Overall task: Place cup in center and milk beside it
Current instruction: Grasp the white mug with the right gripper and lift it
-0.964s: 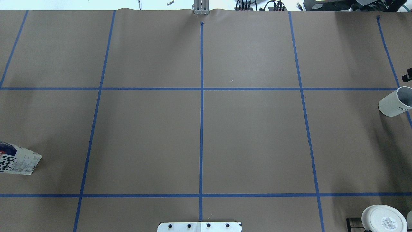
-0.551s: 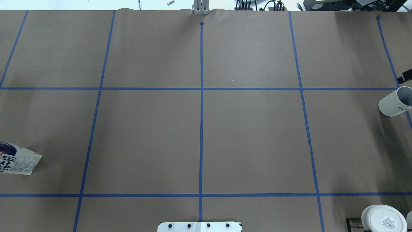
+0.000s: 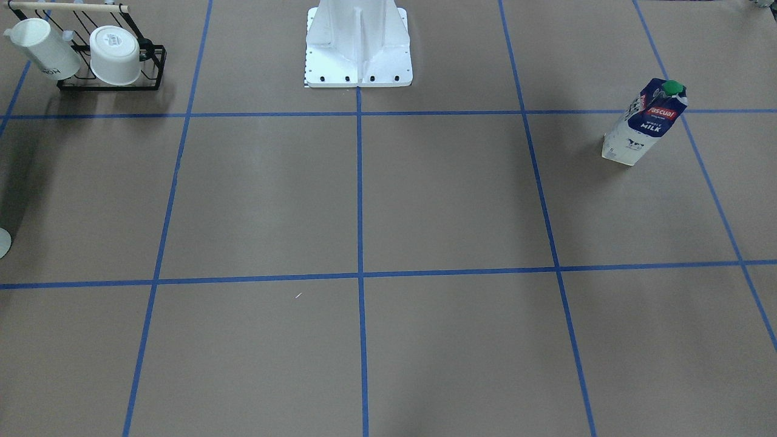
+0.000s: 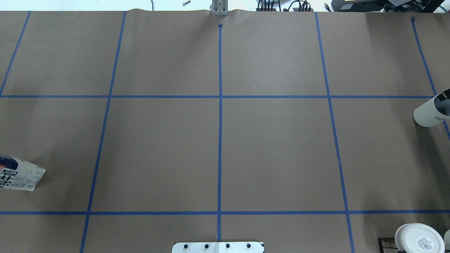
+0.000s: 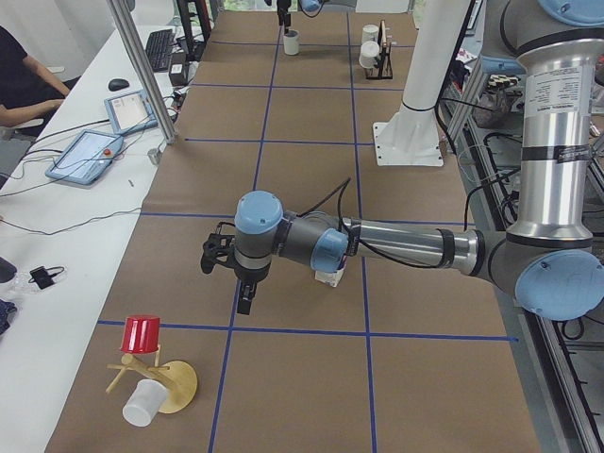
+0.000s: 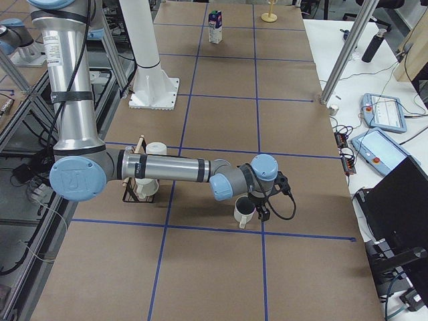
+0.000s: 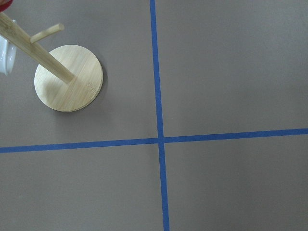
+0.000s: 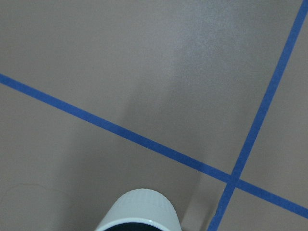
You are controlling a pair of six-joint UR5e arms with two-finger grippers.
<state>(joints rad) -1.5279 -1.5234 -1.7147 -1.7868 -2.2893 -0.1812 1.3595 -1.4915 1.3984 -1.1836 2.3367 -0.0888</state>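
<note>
The cup (image 4: 429,114) is a white mug with a dark inside. It stands upright at the table's right end and also shows in the exterior right view (image 6: 242,212) and at the bottom of the right wrist view (image 8: 139,211). My right gripper (image 6: 261,208) hangs right over its rim; only a black tip (image 4: 445,94) shows overhead, and I cannot tell its state. The milk (image 3: 644,121) stands upright at the left end, also seen overhead (image 4: 19,174). My left gripper (image 5: 244,300) hovers beyond it, state unclear. The center (image 4: 220,96) is bare.
A black rack (image 3: 109,76) near the robot's right holds a lettered white mug (image 3: 42,48) and a squat white cup (image 3: 115,54). A wooden mug tree (image 5: 156,382) with a red cup (image 5: 142,333) stands at the left end. The robot base (image 3: 358,48) is mid-table.
In the overhead view the black tip of my right gripper has moved down the frame, from clear of the cup to over its rim. The cup and milk have not moved.
</note>
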